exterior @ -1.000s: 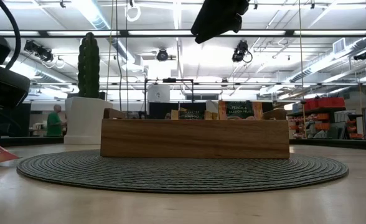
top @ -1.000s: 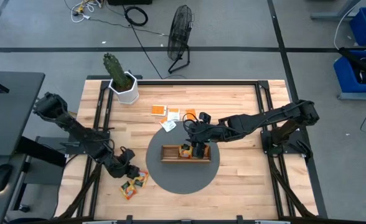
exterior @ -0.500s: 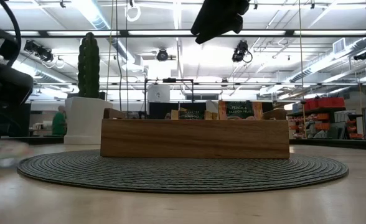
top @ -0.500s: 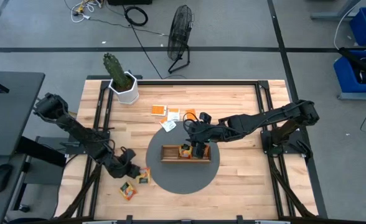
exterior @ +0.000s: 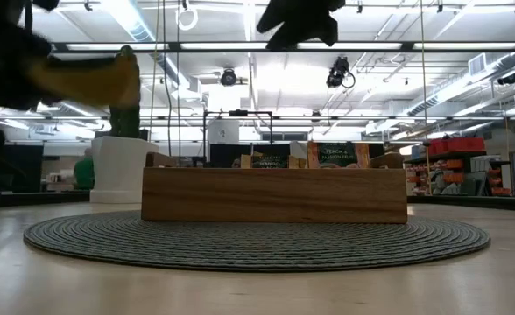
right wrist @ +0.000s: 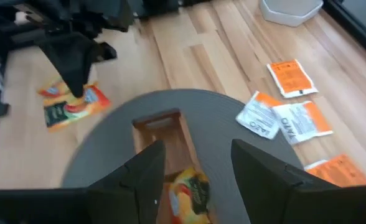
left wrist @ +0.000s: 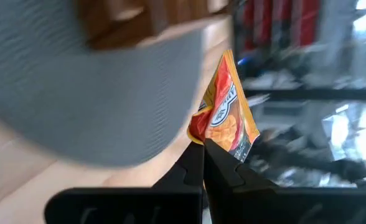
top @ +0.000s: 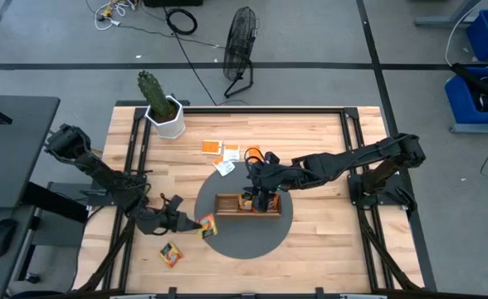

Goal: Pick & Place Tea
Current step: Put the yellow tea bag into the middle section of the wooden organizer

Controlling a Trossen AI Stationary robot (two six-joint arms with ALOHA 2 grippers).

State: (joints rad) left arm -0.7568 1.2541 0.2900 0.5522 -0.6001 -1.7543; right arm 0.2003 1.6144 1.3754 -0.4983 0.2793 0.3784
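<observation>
My left gripper (top: pixel 194 223) is shut on a red, orange and green tea sachet (left wrist: pixel 223 115), held above the left edge of the round grey mat (top: pixel 244 242). In the low view the sachet is an orange blur (exterior: pixel 91 79) high up. Another sachet (top: pixel 171 254) lies flat on the table near the front left. The wooden tray (top: pixel 248 203) stands on the mat with two sachets (right wrist: pixel 189 193) in it. My right gripper (right wrist: pixel 198 180) hangs open above the tray's middle. Several orange and white sachets (top: pixel 226 154) lie flat beyond the mat. My left gripper pinches the sachet by one edge near a corner (left wrist: pixel 209 144) between its two shut fingertips. The fingers come from the table's left, slanting a little downward. The sachet sticks out past the fingertips, stands on edge and is lifted clear of the table and the mat.
A cactus in a white pot (top: pixel 168 116) stands at the table's far left corner. A dark frame rail (top: pixel 348 158) runs along the right side. Bare wood lies to the right of the mat and along the front edge.
My left gripper has shut on one of the two sachets at the front left, risen and tipped up from pointing down to nearly level. It has carried that sachet toward the mat; the other sachet stays where it lay.
</observation>
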